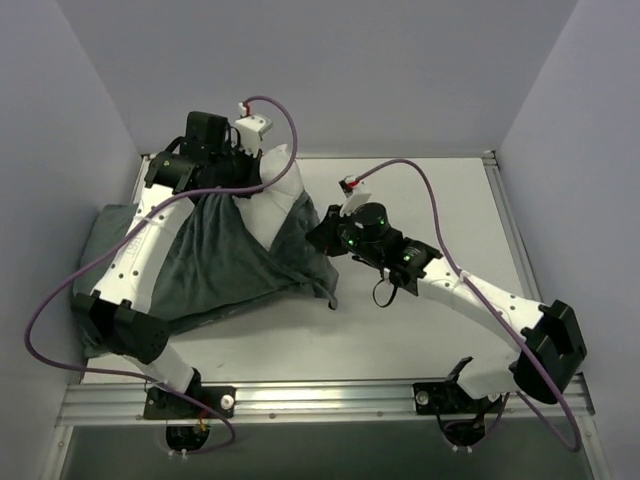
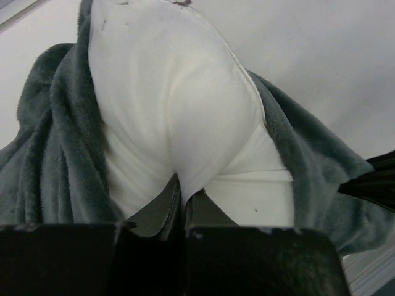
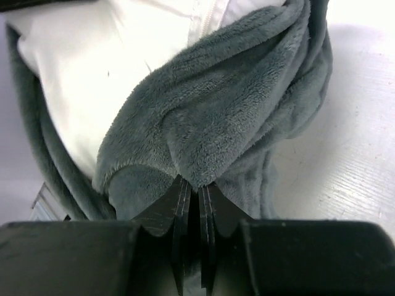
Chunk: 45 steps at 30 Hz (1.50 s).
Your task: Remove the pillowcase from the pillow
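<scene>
1. Left gripper (image 2: 182, 200), closest in your left wrist view, pinches a fold of the soft white pillow (image 2: 179, 111); it squashes easily, so grip deep
2. Right wrist view: your right gripper (image 3: 194, 191) is clamped on the limp, plush grey pillowcase (image 3: 216, 105) edge; hold there
3. From above you count one pillow and one pillowcase, bunched partly off, toward the far left of the table (image 1: 430, 330)

No readable text, label, brand, number or sign appears in any view.
</scene>
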Available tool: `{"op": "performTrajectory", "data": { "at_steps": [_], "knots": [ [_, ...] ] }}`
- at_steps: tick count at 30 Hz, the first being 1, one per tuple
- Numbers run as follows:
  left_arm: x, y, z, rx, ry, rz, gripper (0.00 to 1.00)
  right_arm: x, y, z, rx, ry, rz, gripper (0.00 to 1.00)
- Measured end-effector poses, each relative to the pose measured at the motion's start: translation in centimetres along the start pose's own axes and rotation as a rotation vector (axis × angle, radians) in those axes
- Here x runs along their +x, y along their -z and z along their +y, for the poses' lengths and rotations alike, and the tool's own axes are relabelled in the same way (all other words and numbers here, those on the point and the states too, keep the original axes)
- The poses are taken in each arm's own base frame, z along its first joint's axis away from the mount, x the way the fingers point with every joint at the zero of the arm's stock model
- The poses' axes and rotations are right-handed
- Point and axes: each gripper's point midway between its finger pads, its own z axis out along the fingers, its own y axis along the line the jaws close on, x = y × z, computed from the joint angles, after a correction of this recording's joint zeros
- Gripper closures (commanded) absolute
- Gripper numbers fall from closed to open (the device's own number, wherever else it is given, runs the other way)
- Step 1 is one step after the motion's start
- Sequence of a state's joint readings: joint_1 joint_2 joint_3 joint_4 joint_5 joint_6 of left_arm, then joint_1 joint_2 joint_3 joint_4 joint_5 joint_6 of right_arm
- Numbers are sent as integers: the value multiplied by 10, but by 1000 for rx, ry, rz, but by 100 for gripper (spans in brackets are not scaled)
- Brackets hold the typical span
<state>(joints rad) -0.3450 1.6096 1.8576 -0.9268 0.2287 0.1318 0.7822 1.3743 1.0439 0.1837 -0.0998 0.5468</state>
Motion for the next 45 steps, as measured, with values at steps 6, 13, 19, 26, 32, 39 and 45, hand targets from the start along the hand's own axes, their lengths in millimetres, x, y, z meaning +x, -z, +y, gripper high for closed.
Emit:
{"op": "performTrajectory", "data": {
  "at_steps": [6, 13, 19, 26, 32, 39, 45],
  "knots": [
    [-37, 27, 76, -156, 89, -109, 98, 41, 35, -57, 110, -34, 53, 100],
    [-55, 58, 91, -175, 131, -180, 98, 77, 40, -87, 141, -86, 117, 100],
    [-61, 63, 62, -39, 206, -207, 98, 95, 18, -100, 152, -99, 167, 92],
    [-53, 76, -4, 30, 51, -234, 98, 56, 10, -107, 264, -22, 229, 4],
    [-27, 57, -22, 74, 29, -196, 98, -114, 74, -78, 294, 54, -155, 0],
    [-25, 46, -30, 93, 20, -175, 98, -136, 62, 7, 45, 86, -205, 0],
    [-20, 45, -33, 99, 22, -156, 98, -34, -33, 51, -111, 6, 33, 0]
  ]
}}
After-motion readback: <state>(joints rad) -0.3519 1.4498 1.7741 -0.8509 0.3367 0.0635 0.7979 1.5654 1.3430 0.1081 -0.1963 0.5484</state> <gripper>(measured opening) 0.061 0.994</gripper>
